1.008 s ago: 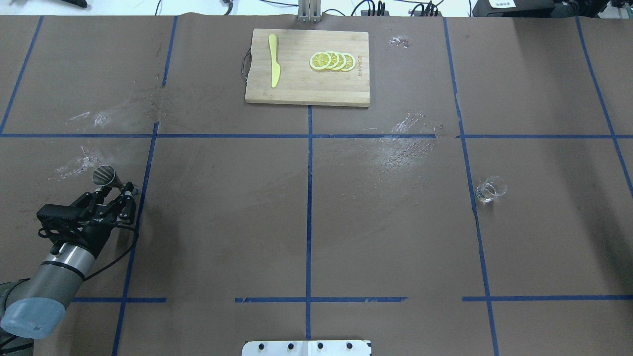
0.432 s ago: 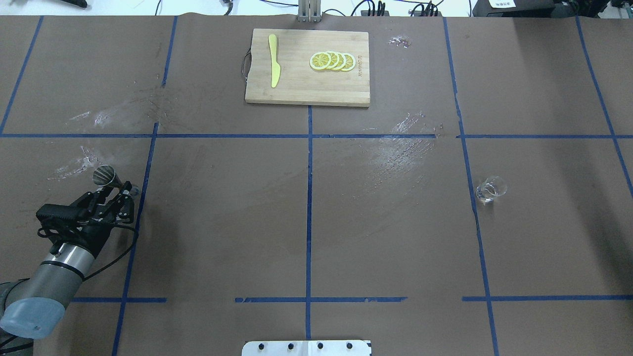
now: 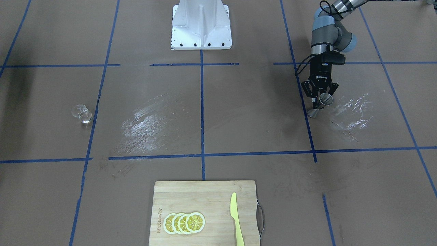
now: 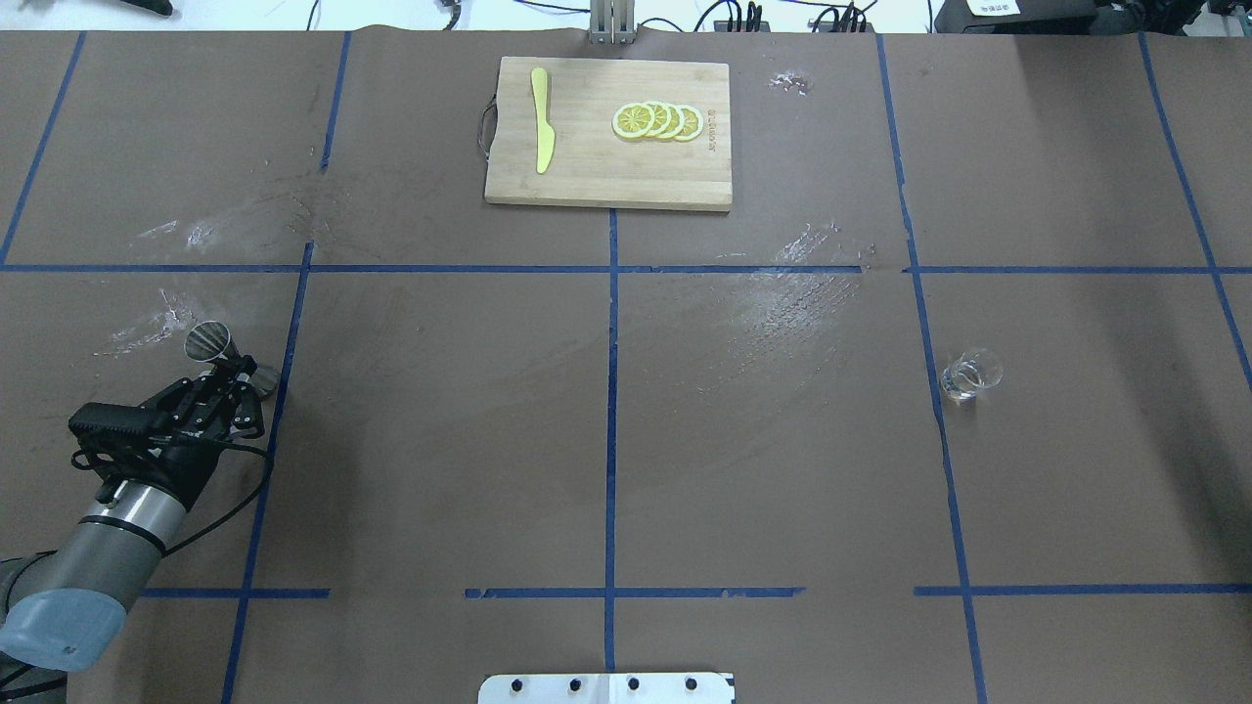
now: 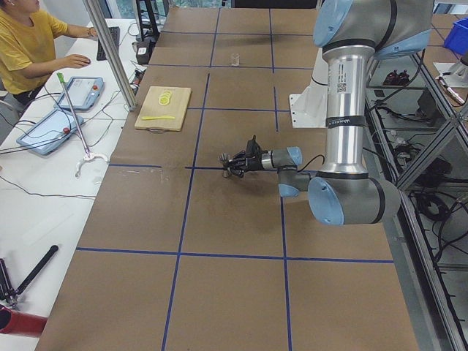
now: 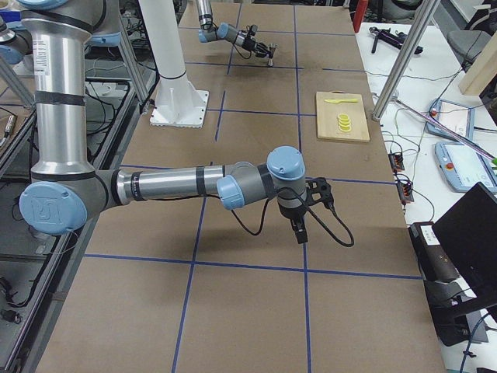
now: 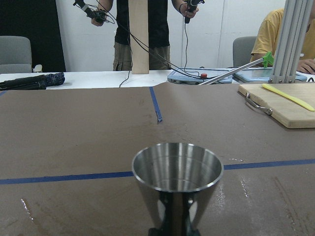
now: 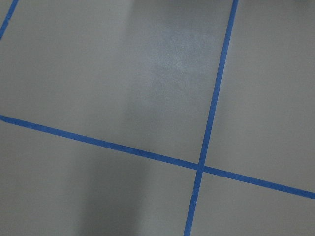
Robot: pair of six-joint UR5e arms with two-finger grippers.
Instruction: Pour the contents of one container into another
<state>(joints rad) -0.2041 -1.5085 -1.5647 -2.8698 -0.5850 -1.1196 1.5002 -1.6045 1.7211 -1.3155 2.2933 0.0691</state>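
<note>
Mid-left of overhead view: left gripper (image 4: 238, 373) pinching metal jigger (image 4: 206, 341) at narrow waist, one finger on each side. Jigger tilted, upper cone reaching up-left past fingertips. Left wrist view: upper cone's rim and shiny inner wall fill lower centre.

Brown table (image 4: 440, 420) gridded with blue tape (image 4: 611, 391), pale smears.

Top centre: wooden cutting board (image 4: 587, 166) holding yellow knife (image 4: 541, 122) and lemon slices (image 4: 657, 120).

Mid-right: clear cup (image 4: 970, 374) alone, well apart from jigger; contents unclear.

Right gripper (image 6: 300, 230) seen only in right side view, hanging above table; spread open.
</note>
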